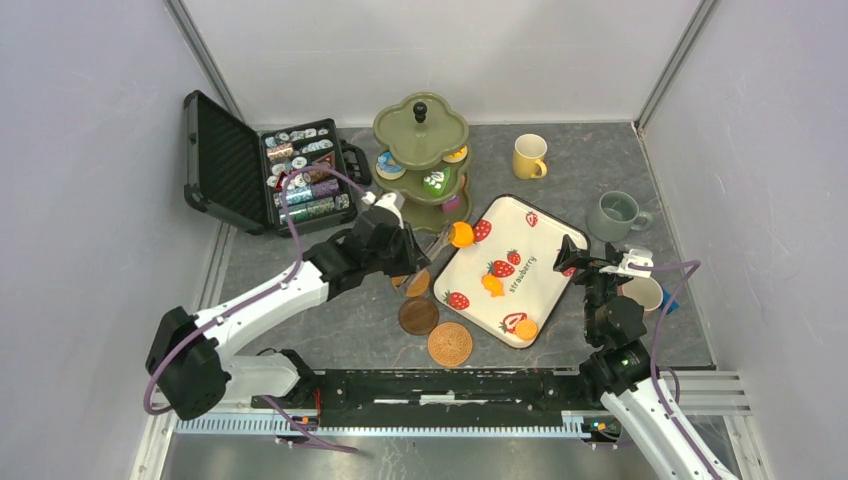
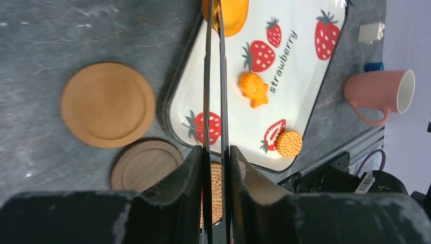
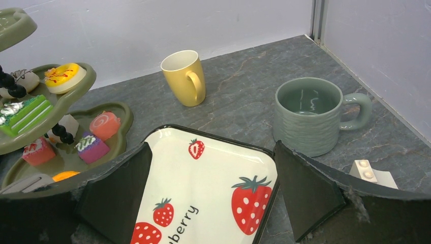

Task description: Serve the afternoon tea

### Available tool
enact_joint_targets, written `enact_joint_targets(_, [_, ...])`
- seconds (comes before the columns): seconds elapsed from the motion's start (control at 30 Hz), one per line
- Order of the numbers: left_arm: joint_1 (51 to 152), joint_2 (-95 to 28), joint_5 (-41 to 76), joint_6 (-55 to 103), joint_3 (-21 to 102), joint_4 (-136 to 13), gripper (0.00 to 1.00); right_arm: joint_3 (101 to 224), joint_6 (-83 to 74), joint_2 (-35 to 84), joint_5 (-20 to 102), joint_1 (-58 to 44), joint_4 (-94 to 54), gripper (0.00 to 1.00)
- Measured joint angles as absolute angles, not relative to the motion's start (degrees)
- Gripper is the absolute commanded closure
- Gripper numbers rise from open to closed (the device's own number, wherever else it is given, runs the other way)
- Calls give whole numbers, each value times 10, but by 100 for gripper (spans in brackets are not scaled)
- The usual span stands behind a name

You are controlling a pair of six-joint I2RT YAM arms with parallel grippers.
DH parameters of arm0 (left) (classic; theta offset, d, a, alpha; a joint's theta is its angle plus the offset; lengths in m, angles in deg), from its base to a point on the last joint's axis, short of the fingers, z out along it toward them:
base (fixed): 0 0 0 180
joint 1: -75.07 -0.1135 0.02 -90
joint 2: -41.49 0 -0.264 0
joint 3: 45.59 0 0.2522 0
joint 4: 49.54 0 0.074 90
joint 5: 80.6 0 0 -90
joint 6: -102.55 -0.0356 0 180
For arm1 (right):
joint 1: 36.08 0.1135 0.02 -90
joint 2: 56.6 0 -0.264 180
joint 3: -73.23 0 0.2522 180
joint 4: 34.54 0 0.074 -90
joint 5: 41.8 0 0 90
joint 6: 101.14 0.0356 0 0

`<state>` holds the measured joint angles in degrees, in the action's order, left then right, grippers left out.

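1. One grey stone-look table (image 1: 600,160) carries everything.
2. One black case (image 1: 230,160) lies open at the far left, with rows of poker chips inside.
3. One white tray (image 1: 505,232) printed with strawberries lies slantwise at centre right.
4. One olive-green three-tier stand (image 1: 400,135) sits behind the tray's far-left corner.
5. There are three mugs. The yellow mug (image 1: 529,156) is at the back, right of the stand. The grey-green mug (image 1: 614,216) is off the tray's far-right side. The pink mug (image 2: 378,91) stands upright beside the tray's right edge.
6. Three brown round coasters cluster off the tray's near-left edge. They are a light coaster (image 2: 108,104), a dark coaster (image 1: 418,315) and a woven coaster (image 1: 450,343).
7. For toy cakes, the right wrist view shows seven on the stand's lower two tiers. The tray carries two, an orange fish piece (image 1: 493,284) and a round biscuit (image 1: 525,328).
8. The left arm stretches diagonally from its base towards the tray's left edge, with its wrist over the coasters. The left gripper (image 2: 216,157) is clamped on thin tongs (image 2: 214,76). Their tips pinch an orange cake (image 1: 461,234) over the tray's far-left corner, near the stand's bottom tier.
9. The right arm rises from its base. The right gripper (image 3: 211,152) hangs over the tray's right side, facing the back of the table. Its jaws are spread wide and hold nothing, and the pink mug is just to its right.
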<state>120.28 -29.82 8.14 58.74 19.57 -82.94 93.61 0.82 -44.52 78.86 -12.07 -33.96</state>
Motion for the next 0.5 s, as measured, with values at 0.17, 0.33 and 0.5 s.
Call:
enact_joint_targets(0.17, [1130,-266,115,594,146,-816,78,936,8,-441,788,-121,-339,2])
enact_joint_targets(0.33, [1070,-249,144,611,99,-789,78,936,8,-440,789,-121,-340,2])
enact_joint_targets(0.5, [1038,-245,157,620,95,-765,78,936,8,-440,789,-121,-340,2])
